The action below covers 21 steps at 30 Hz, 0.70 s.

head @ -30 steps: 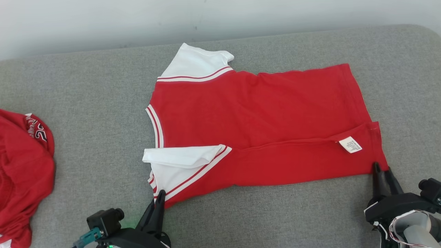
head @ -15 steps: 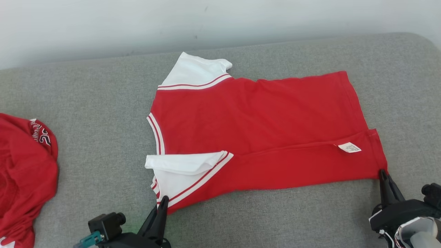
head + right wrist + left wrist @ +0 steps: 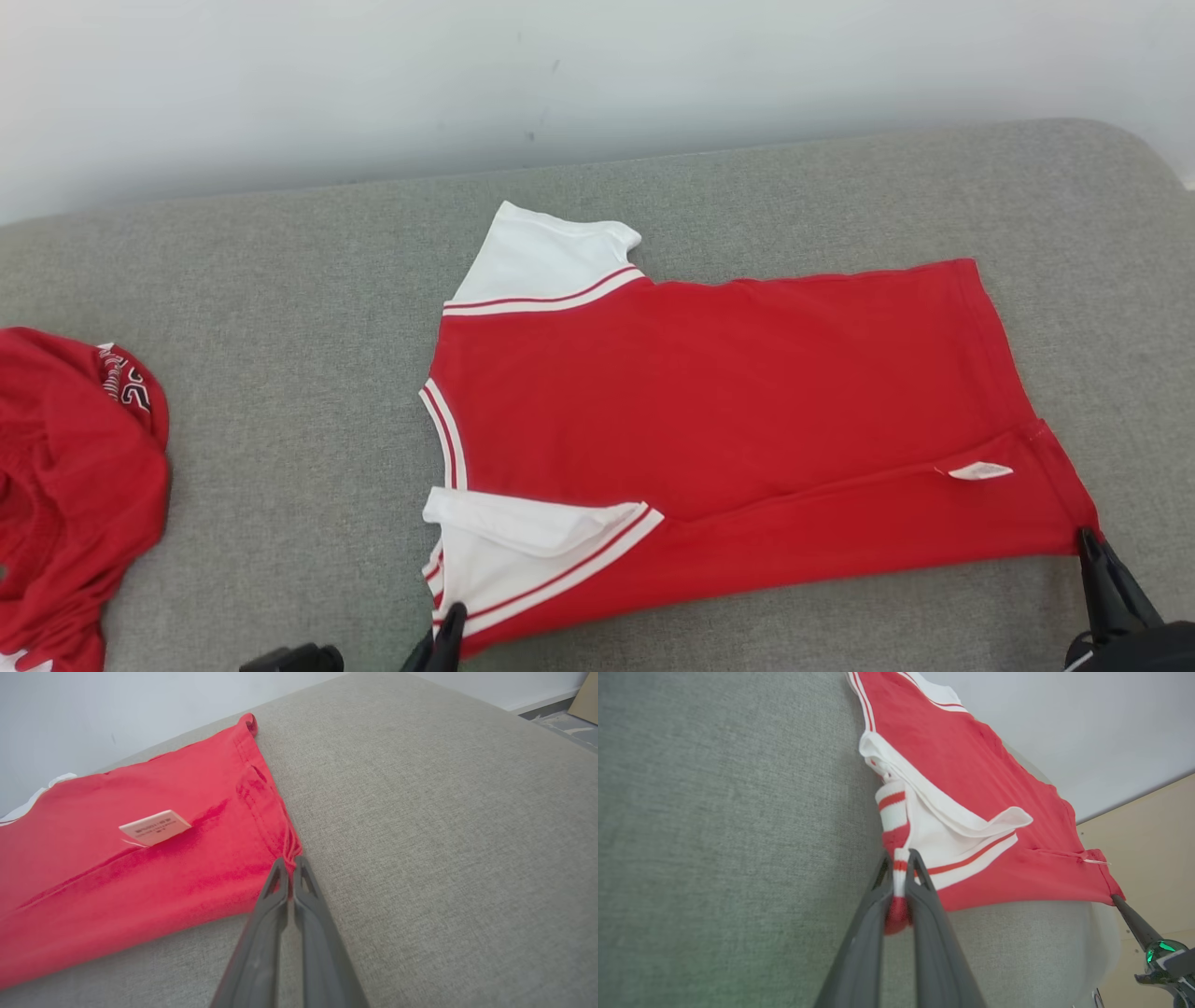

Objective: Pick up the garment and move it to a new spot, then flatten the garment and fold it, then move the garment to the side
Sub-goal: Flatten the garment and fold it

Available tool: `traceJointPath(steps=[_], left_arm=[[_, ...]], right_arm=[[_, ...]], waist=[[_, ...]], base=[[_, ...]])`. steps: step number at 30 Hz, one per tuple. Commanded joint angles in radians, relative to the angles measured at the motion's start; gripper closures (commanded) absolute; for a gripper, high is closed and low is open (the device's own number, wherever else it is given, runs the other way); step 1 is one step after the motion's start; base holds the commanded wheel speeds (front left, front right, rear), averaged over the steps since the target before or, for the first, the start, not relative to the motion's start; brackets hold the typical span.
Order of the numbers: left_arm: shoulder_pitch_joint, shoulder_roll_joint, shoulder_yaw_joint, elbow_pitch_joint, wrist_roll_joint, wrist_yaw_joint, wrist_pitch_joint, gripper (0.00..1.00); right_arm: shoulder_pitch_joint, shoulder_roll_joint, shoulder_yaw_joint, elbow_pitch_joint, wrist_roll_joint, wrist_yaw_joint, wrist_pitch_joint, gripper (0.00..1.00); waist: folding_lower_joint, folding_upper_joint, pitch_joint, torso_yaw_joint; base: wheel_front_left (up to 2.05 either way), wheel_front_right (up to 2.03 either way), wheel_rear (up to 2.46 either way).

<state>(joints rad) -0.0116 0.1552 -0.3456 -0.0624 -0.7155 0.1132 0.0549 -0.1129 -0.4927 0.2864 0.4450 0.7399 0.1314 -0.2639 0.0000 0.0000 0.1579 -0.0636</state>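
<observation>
The garment [image 3: 728,411] is a red T-shirt with white sleeves, lying sideways on the grey cushion [image 3: 280,280], its near long edge folded over. My left gripper [image 3: 452,618] is shut on the garment's near shoulder corner; in the left wrist view my left gripper [image 3: 899,858] pinches striped red and white cloth [image 3: 896,835]. My right gripper [image 3: 1088,541] is shut on the near hem corner; the right wrist view has my right gripper [image 3: 290,862] clamped on the bunched red hem [image 3: 261,812]. A white care label [image 3: 978,470] stands up near that corner.
Another red garment [image 3: 75,485] lies crumpled at the cushion's left edge. A pale wall [image 3: 597,75] runs behind the cushion. Bare grey cushion lies left of the shirt and beyond it.
My right gripper has shut on the hem corner. The whole picture has slid down and right, so the camera has moved. The near edge now looks drawn tighter and the label stands up.
</observation>
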Motion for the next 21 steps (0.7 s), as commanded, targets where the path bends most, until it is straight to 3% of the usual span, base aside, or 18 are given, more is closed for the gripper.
traceJointPath(steps=[1,8,21], left_arm=[[0.024,0.01,-0.002,-0.012,-0.011,0.007,0.008,1.0],[0.075,0.007,-0.027,-0.064,-0.016,0.035,0.045,1.0],[0.077,-0.005,-0.03,-0.032,-0.013,0.044,0.025,1.0]], right_arm=[[0.021,-0.009,-0.005,-0.01,-0.005,-0.001,0.0,1.0],[0.079,-0.02,-0.025,-0.077,-0.036,-0.001,0.0,1.0],[0.113,-0.023,-0.016,-0.091,-0.044,-0.001,0.0,1.0]], waist=[[0.0,0.0,0.001,0.002],[0.0,0.0,0.03,0.014],[0.0,0.0,0.027,0.027]], base=[[0.0,0.0,0.0],[0.0,0.0,0.0],[0.0,0.0,0.0]])
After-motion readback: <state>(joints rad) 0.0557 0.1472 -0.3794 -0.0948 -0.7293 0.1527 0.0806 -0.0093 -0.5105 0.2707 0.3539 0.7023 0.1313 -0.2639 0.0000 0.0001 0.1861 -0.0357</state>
